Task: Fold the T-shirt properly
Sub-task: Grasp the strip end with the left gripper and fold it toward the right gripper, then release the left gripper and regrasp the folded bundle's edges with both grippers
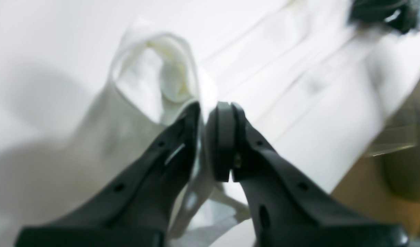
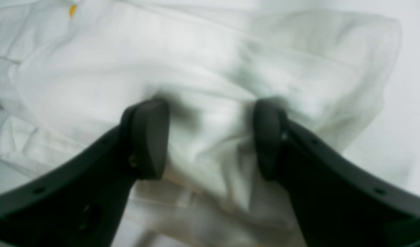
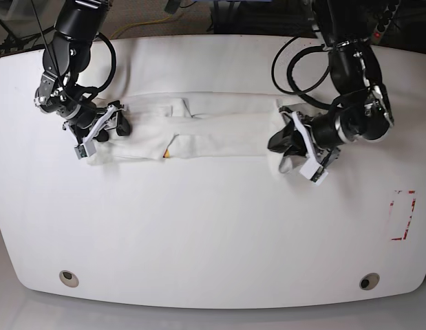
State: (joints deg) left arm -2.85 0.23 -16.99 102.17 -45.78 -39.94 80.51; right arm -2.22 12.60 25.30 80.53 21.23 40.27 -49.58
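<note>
The white T-shirt (image 3: 213,130) lies folded into a long narrow strip across the far half of the table (image 3: 213,227). My left gripper (image 3: 283,142) is at the strip's right end in the base view; the left wrist view shows this gripper (image 1: 204,137) shut on a raised fold of the T-shirt (image 1: 155,79). My right gripper (image 3: 118,125) is at the strip's left end. In the right wrist view this gripper (image 2: 210,137) stands open, its fingers (image 2: 149,137) wide apart astride bunched cloth of the T-shirt (image 2: 210,72). A small orange bit of print (image 3: 166,152) peeks out.
A red-marked rectangle (image 3: 402,214) sits near the table's right edge. Two round holes (image 3: 69,278) (image 3: 368,281) are near the front corners. Cables (image 3: 295,69) hang by the left arm. Beyond the table edge, a brown floor (image 1: 385,192) shows.
</note>
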